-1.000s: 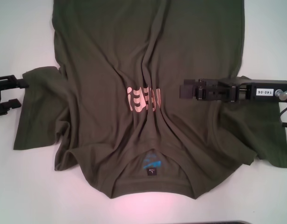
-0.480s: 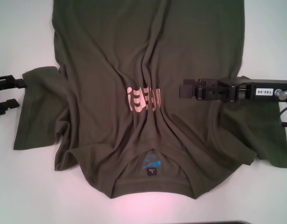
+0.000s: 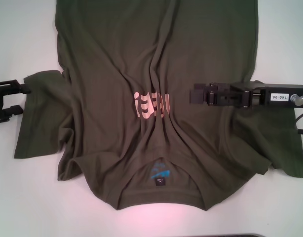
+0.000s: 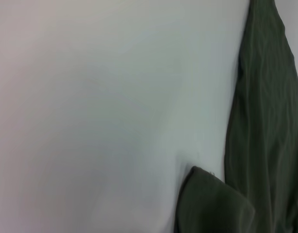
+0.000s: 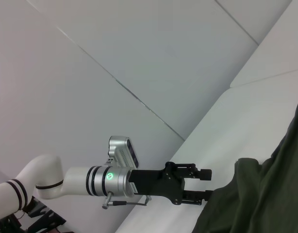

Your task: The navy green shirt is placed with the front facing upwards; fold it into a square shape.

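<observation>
The navy green shirt (image 3: 156, 64) lies front up on the white table (image 3: 23, 197), collar toward me, its pink lettering (image 3: 151, 104) and blue neck label (image 3: 160, 171) showing. It is rumpled down the middle. My left gripper (image 3: 23, 99) sits at the table's left, just beside the shirt's left sleeve (image 3: 40, 118), open and holding nothing; the right wrist view shows this left gripper (image 5: 208, 184) with its fingers apart by the shirt (image 5: 265, 194). My right gripper (image 3: 193, 95) hovers over the shirt's right chest, pointing at the lettering. In the left wrist view a sleeve corner (image 4: 212, 204) lies on bare table.
The shirt's right sleeve (image 3: 280, 143) spreads under my right arm (image 3: 270, 96). White table shows on the left, the near edge and the far right corner (image 3: 289, 29). A grey wall (image 5: 139, 48) stands behind the left arm.
The left gripper has barely moved beside the sleeve. The shirt and the right arm have not moved.
</observation>
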